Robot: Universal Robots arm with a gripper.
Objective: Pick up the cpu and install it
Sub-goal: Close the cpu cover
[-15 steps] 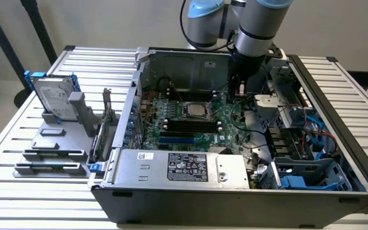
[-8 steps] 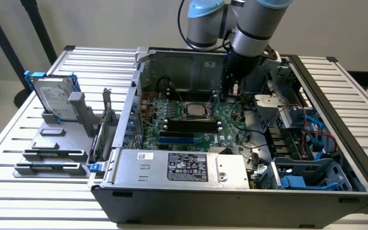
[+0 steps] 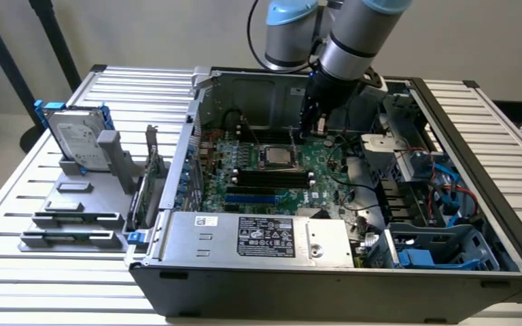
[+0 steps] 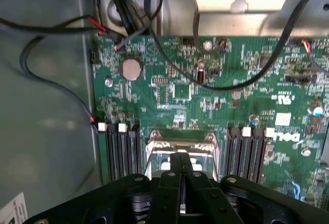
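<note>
Wrist view: gripper (image 4: 181, 183) jaws together, gripping nothing, over the socket (image 4: 154, 144).
Exterior view: cpu (image 3: 277, 157) seated in the socket, near the gripper (image 3: 318, 130).
Count: one cpu, one hard drive (image 3: 75, 139).

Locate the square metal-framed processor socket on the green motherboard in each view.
Exterior view: the socket sits on the green motherboard, toward the exterior view's left of the gripper.
Wrist view: the socket lies between two banks of black memory slots, partly behind the gripper.
Shared landmark: the black memory slots beside the socket.
</note>
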